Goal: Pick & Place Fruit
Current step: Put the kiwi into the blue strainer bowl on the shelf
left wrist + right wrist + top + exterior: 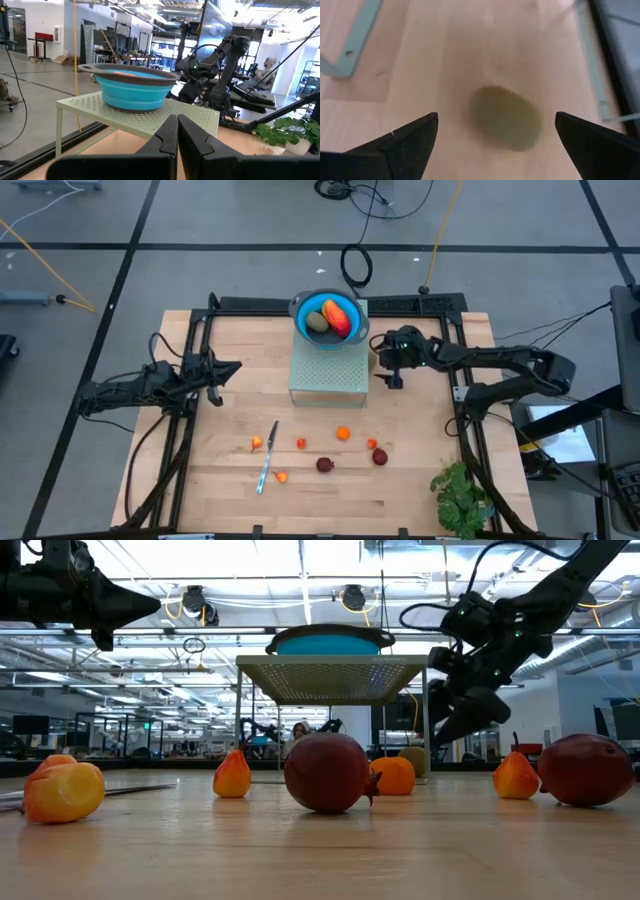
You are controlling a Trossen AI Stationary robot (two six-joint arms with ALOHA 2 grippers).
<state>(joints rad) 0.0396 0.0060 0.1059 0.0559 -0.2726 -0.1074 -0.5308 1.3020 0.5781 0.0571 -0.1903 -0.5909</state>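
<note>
A blue bowl [300, 308] stands on a pale green perforated stand [327, 370] at the table's far middle. It holds an olive-brown oval [316, 322] and a red-orange oblong [338, 317]. Another olive oval [506, 117] lies on the wood just right of the stand. My right gripper [383, 361] hangs open above it, one finger to each side, touching nothing. Small orange and red pieces [343, 433] and two maroon balls [324, 465] lie nearer the front. My left gripper [228, 369] waits shut at the left, held above the table.
A slim silver knife [267, 457] lies at the front left among the small pieces. A green leafy plant [462, 495] stands at the front right corner. The stand's legs [350, 55] and the dark frame rails [470, 420] border the right gripper's space.
</note>
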